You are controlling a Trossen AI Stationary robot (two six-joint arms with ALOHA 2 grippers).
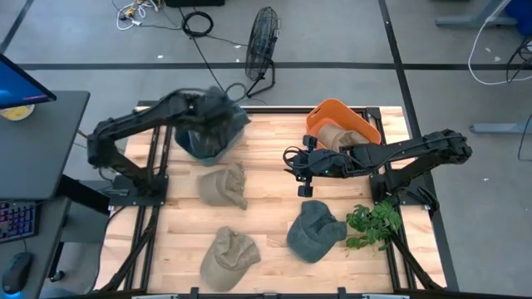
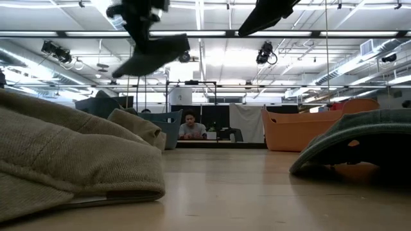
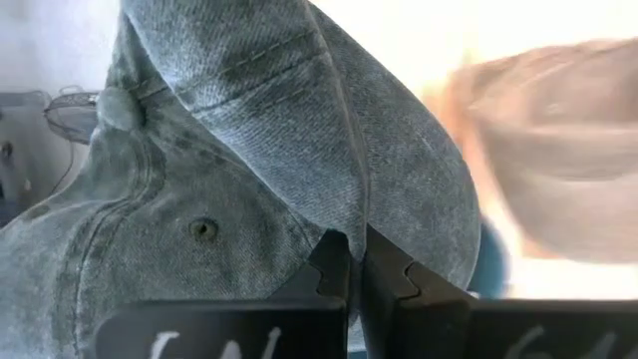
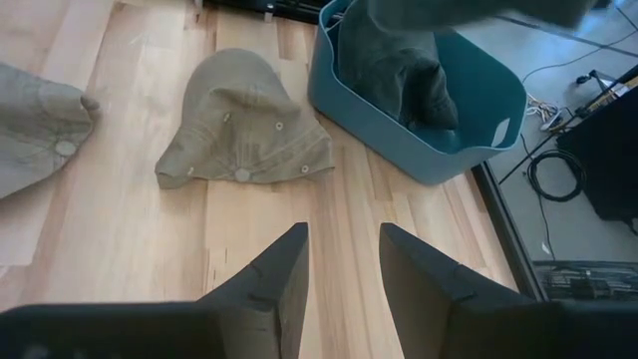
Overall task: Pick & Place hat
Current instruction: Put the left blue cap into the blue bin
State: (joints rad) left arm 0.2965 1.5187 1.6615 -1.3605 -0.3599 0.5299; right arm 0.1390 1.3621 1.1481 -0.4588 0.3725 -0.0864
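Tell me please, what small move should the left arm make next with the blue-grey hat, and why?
Probably open the fingers and let it drop. The left gripper is shut on the denim hat, which hangs directly over the teal bin, where another dark hat already lies. The right gripper waits open above the table near the orange bin.

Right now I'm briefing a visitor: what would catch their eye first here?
The left gripper holding a blue denim cap in the air above the blue bin at the table's far left. Next, the orange bin at far right, with the open right gripper hovering mid-table.
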